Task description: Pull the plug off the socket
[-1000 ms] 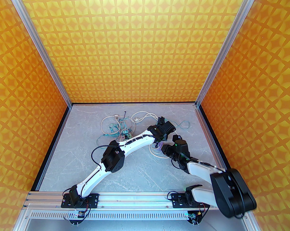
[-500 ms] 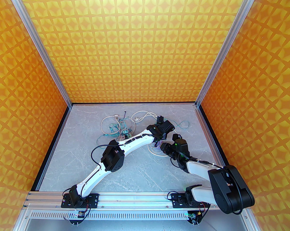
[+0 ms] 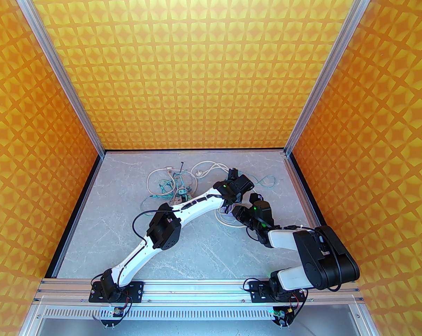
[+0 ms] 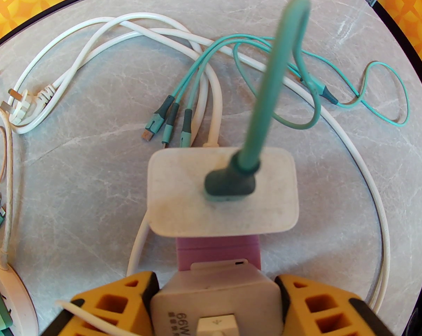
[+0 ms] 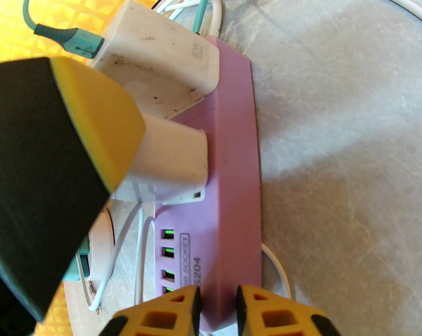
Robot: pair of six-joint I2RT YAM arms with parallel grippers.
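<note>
Bright, even lighting, warm orange cast from walls (image 3: 211, 65), soft diffuse shadows on tabletop (image 5: 336, 135), strong fisheye bending at wrist-view edges, teal cable (image 4: 277, 82) blurred close to lens, top view sharp.

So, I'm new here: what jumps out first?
A purple power strip lies on the grey table with two white chargers plugged in. The left gripper clamps the nearer charger, while the right gripper sits at the strip's end. A teal cable arcs up from the farther charger.
</note>
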